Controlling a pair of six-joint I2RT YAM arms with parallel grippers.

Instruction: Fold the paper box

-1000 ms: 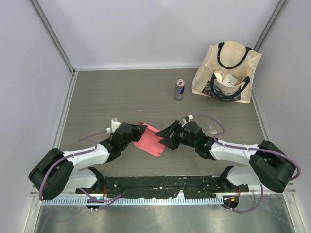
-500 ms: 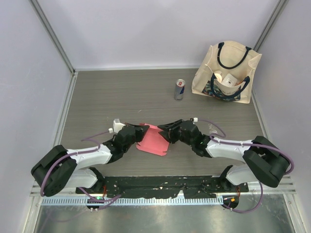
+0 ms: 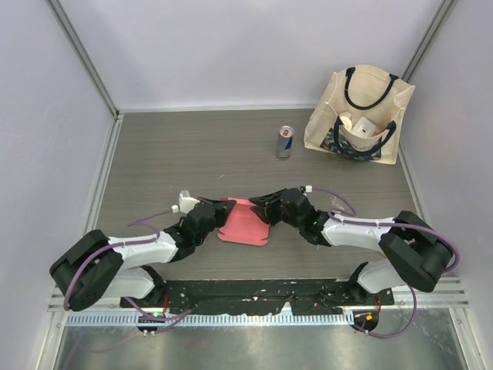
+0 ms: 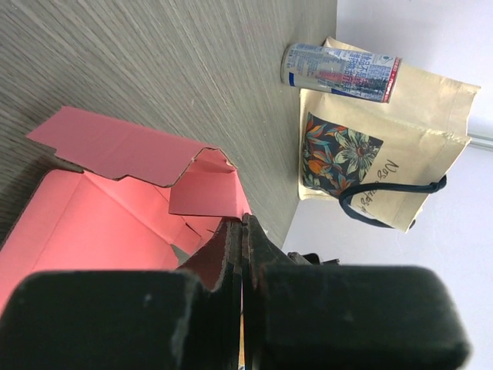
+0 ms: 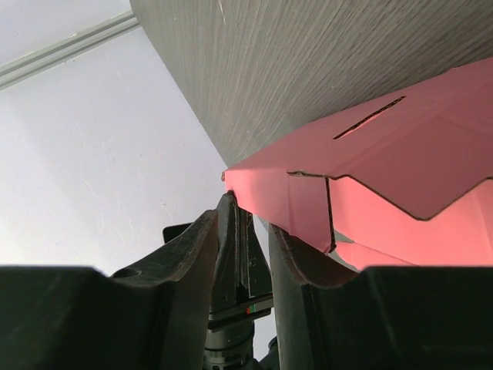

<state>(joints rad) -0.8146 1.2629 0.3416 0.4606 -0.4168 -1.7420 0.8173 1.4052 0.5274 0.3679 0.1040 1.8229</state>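
Note:
The pink-red paper box (image 3: 245,227) is held partly opened above the table between my two arms. In the left wrist view it (image 4: 115,208) shows its inside, with a raised flap and a folded tab. My left gripper (image 3: 224,210) is at its left far edge, and its jaws (image 4: 243,222) are closed together with the card's edge at their tips. My right gripper (image 3: 263,208) is at the box's right far corner. In the right wrist view its jaws (image 5: 243,223) stand slightly apart, with the pink panel (image 5: 370,162) lying just over the right finger (image 5: 296,262).
An upright drink can (image 3: 285,142) stands behind the box at the centre back. A cream tote bag (image 3: 359,114) with black handles, holding a small white box (image 3: 362,126), stands at the back right. Grey walls enclose the table on three sides.
The left gripper has stayed at the box; the right one swung forward to its far right corner. The box shifted slightly and turned straighter.

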